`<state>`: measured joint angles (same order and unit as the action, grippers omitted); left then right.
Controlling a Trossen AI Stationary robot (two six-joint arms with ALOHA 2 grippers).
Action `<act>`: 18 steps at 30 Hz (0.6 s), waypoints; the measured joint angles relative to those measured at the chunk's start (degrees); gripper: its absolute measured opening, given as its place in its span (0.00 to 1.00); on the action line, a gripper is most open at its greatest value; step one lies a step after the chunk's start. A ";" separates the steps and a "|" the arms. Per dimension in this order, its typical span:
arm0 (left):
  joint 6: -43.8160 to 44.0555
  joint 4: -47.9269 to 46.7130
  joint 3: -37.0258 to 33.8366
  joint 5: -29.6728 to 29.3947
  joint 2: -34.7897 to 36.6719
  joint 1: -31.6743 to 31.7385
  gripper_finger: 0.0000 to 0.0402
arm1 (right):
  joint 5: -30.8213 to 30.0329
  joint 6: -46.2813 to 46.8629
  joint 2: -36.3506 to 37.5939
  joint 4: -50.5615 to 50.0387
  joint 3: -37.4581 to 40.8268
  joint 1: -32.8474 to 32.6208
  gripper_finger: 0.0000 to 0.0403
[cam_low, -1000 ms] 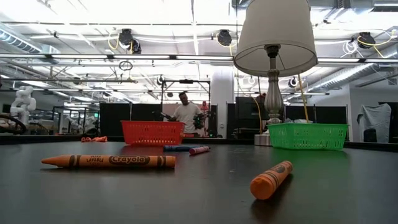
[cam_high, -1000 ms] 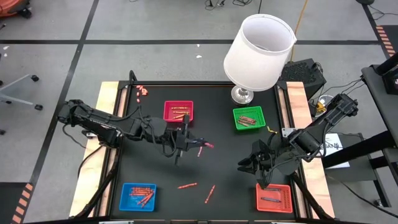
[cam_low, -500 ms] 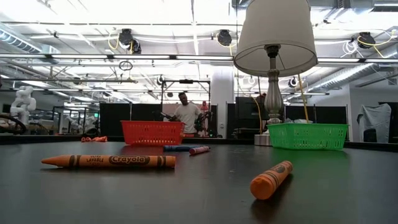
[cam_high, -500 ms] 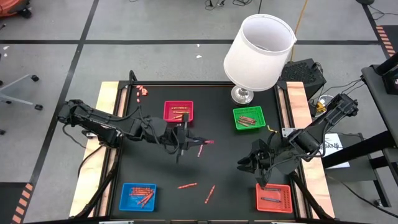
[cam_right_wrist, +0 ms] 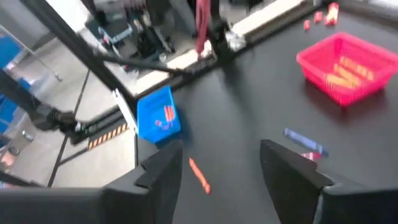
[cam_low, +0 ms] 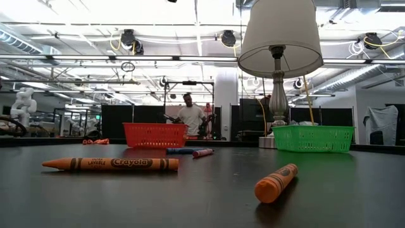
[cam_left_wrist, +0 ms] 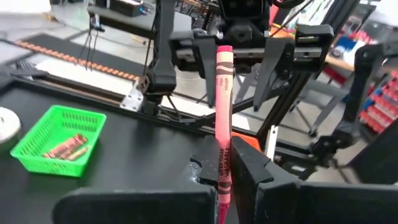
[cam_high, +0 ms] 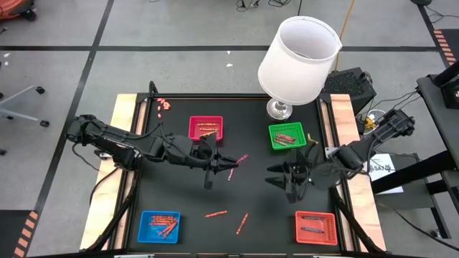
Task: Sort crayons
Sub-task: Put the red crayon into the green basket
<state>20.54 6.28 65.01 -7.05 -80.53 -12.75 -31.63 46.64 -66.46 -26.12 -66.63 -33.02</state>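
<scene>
My left gripper is near the table's middle, shut on a pink-red crayon, which also shows in the left wrist view. My right gripper is open and empty to the right of it, facing it with a gap between; its spread fingers show in the right wrist view. Two orange crayons lie flat on the black table nearer the front edge. A blue crayon and a pink one lie farther back. My left gripper pinches the crayon's wrapped shaft near one end between its two fingers. The crayon runs out past the fingertips toward the right arm. It is lifted clear of the table.
Four small trays hold crayons: pink-red and green at the far side, blue and red-orange at the near side. A white-shaded lamp stands at the far right. Small crayon bits lie at the far left corner.
My right gripper has left the red-orange tray and gone toward the far edge and the left, nearer my left gripper, staying open. My left gripper has shifted a little toward the right with the crayon, whose free end has swung toward the far side.
</scene>
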 joint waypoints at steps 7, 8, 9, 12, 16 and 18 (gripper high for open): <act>1.59 0.00 0.00 0.98 0.00 -0.66 0.04 | -0.79 -11.90 0.00 12.05 0.00 5.32 0.53; 1.59 0.00 0.00 1.00 0.00 -0.77 0.04 | -1.27 -13.77 0.00 13.54 0.00 5.93 0.53; 1.58 0.02 0.00 1.03 -0.01 -0.81 0.04 | -1.40 -15.64 0.00 14.78 0.00 6.53 0.53; 1.51 0.02 0.00 1.03 -0.01 -0.86 0.04 | -1.24 -19.97 -0.16 16.72 0.00 8.13 0.53; -1.00 0.80 0.00 1.00 -0.02 -0.87 0.04 | 3.70 -22.24 -0.63 18.71 0.00 10.43 0.53; -3.04 1.07 0.00 1.02 -0.02 -0.87 0.04 | 5.43 -22.31 -1.24 19.27 0.00 11.41 0.53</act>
<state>17.50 7.35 65.01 -6.02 -80.55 -13.63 -26.20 24.33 -67.70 -6.85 -66.63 -21.62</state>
